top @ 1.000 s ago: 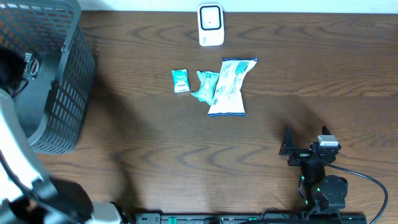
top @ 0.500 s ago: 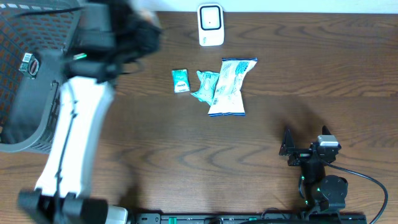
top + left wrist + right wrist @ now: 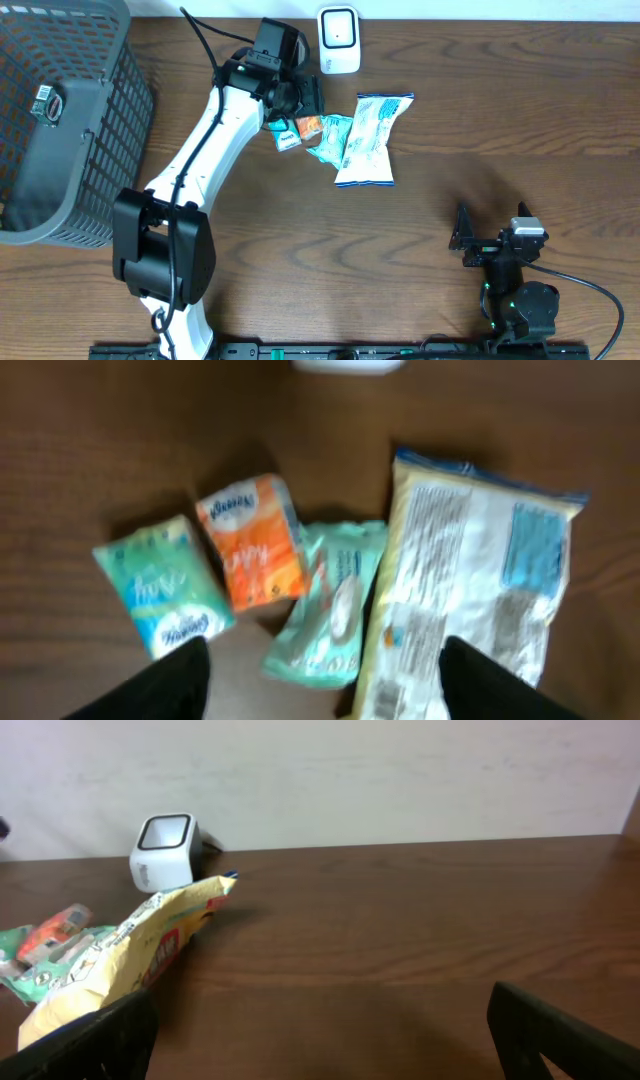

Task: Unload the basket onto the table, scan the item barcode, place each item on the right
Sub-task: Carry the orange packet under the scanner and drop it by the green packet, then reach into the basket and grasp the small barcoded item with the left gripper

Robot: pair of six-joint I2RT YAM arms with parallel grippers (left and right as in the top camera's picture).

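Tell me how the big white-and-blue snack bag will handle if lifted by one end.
The snack bag looks like thin, crinkled film, so it would probably sag rather than stay stiff. It lies fairly flat, suggesting it is light for its size. It rests against the crumpled teal pack, so pushing it may shift that too.

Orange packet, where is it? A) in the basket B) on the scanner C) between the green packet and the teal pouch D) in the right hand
C: the left wrist view shows the orange packet lying between the green packet and the teal pouch.
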